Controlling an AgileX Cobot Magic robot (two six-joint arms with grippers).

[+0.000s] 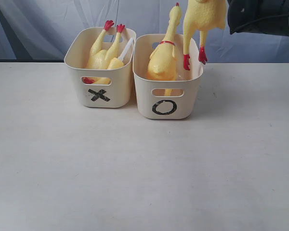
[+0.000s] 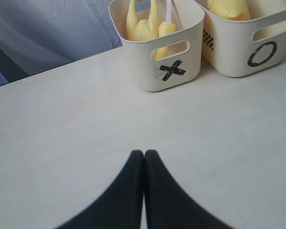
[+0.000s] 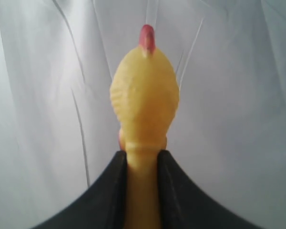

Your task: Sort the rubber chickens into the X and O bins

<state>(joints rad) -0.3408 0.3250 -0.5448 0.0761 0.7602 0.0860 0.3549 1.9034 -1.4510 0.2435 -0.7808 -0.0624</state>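
Two cream bins stand side by side at the back of the table, the X bin (image 1: 100,72) on the left and the O bin (image 1: 167,82) on the right. The X bin holds a chicken, legs up, and a white tube (image 1: 126,48). A whole chicken (image 1: 164,60) stands in the O bin, head up. My right gripper (image 3: 142,155) is shut on a narrow part of another rubber chicken (image 1: 204,14), whose red feet (image 1: 186,61) dangle over the O bin's back right rim. My left gripper (image 2: 144,153) is shut and holds nothing, well above bare table in front of the X bin (image 2: 157,71).
The white table (image 1: 135,168) stretches in front of the bins. A pale draped curtain (image 1: 48,24) hangs behind them. The right arm's dark body (image 1: 265,17) fills the top right corner. The O bin (image 2: 248,47) also shows in the left wrist view.
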